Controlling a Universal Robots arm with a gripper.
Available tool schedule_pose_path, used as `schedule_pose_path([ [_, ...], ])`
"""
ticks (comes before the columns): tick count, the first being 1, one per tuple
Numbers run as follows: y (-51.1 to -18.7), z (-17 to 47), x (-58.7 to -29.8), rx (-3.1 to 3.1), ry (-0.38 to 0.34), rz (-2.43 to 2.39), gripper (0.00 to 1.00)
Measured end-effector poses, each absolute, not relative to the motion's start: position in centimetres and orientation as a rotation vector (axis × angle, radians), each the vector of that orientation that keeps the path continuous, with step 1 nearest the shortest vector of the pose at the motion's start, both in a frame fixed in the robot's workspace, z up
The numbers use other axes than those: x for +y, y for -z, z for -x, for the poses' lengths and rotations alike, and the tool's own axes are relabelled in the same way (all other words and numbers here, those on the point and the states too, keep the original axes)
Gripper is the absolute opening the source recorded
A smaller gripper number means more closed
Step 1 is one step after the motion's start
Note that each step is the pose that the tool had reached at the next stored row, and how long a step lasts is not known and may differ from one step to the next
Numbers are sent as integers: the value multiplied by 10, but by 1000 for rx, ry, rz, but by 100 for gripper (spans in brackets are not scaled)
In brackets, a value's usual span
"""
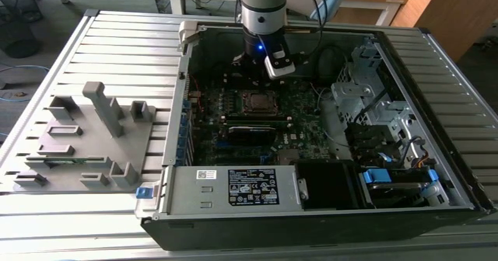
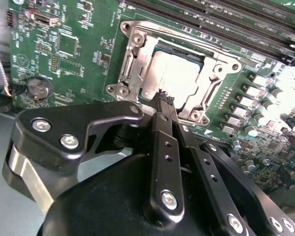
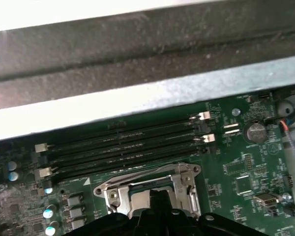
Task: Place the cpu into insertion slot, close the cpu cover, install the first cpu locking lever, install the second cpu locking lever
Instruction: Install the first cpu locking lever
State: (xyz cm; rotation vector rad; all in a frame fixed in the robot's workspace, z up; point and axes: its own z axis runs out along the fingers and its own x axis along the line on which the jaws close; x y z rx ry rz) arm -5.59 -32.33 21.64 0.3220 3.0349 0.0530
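The cpu (image 2: 174, 73), a flat square with a pale grey top, lies inside the insertion slot (image 1: 259, 102) on the green motherboard. The cpu cover (image 2: 132, 59), a silvery frame with a square window, lies flat around it; the same cover (image 3: 184, 172) shows in the first wrist view. My gripper (image 2: 164, 100) hovers at the socket's edge, its two black fingers (image 2: 160, 132) pressed together with nothing between them. In the exterior view the gripper (image 1: 251, 74) hangs just behind the socket, inside the open computer case. I cannot make out the locking levers.
Long memory slots (image 3: 123, 142) run beside the socket, and a coin battery (image 2: 38, 88) sits on the board. The case's metal wall (image 3: 137, 103) is close behind the gripper. A drive cage (image 1: 365, 92), a power supply (image 1: 233, 185) and a grey fixture (image 1: 86, 133) surround the work area.
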Motion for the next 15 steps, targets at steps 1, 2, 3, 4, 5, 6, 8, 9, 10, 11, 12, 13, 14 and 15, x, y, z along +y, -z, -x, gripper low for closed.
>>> schedule_pose_path([
  [1,-216,56,-323,3049,-51,-324,11],
  [2,-216,56,-323,3064,-48,-326,11],
  [3,-216,56,-323,3081,-46,-328,11],
  [4,-216,56,-323,3094,-44,-330,11],
  [5,-216,56,-323,3098,-43,-330,11],
  [6,-216,56,-323,3099,-43,-330,11],
  [8,-216,56,-323,3103,-43,-331,11],
  [9,-216,56,-323,3107,-42,-331,11],
  [10,-216,56,-323,3107,-42,-331,11],
  [11,-216,56,-323,3107,-42,-331,11],
  [12,-216,56,-323,3108,-42,-331,11],
  [13,-216,56,-323,3109,-42,-331,11],
  [14,-216,56,-323,3110,-42,-331,11],
  [15,-216,56,-323,3113,-41,-332,11],
])
